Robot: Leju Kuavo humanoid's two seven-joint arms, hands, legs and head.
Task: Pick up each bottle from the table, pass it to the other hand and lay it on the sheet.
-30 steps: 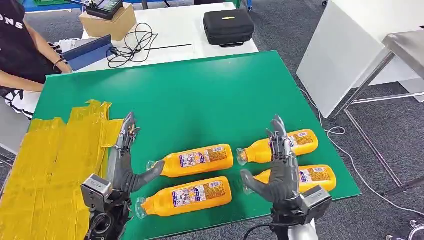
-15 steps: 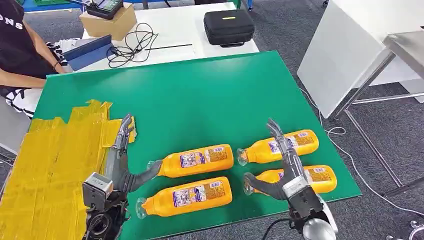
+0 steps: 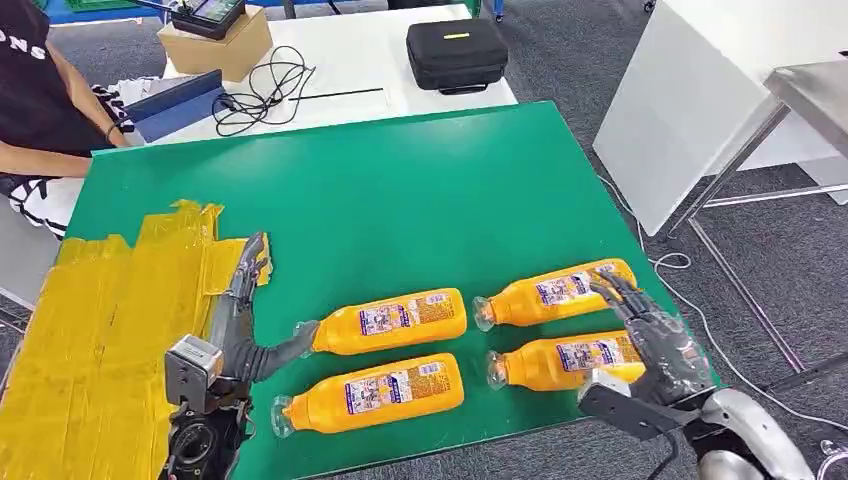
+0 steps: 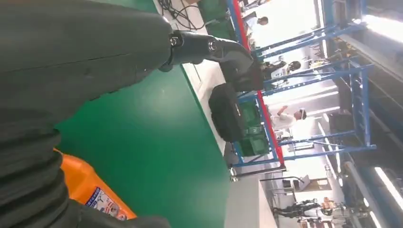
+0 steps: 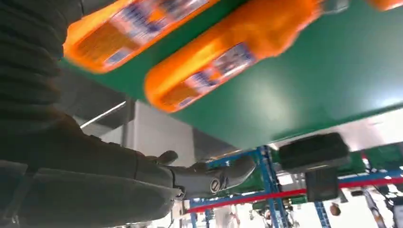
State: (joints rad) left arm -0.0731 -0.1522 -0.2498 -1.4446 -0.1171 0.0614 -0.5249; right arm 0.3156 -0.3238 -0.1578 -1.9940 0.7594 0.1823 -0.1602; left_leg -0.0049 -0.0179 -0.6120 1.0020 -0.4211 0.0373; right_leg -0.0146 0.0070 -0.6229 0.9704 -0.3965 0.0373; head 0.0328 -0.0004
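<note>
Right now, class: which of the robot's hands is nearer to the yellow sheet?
Left. The left hand hangs open at the yellow sheet's edge; the right hand is across the table, by the far-side bottles.

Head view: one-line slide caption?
Right hand reaches over the nearest right bottle; left hand rests open beside the yellow sheet.

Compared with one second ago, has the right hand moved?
Yes. The right hand has swung toward the table's right edge; it is now over the base ends of the two right-side bottles, no longer over their middles.
</note>
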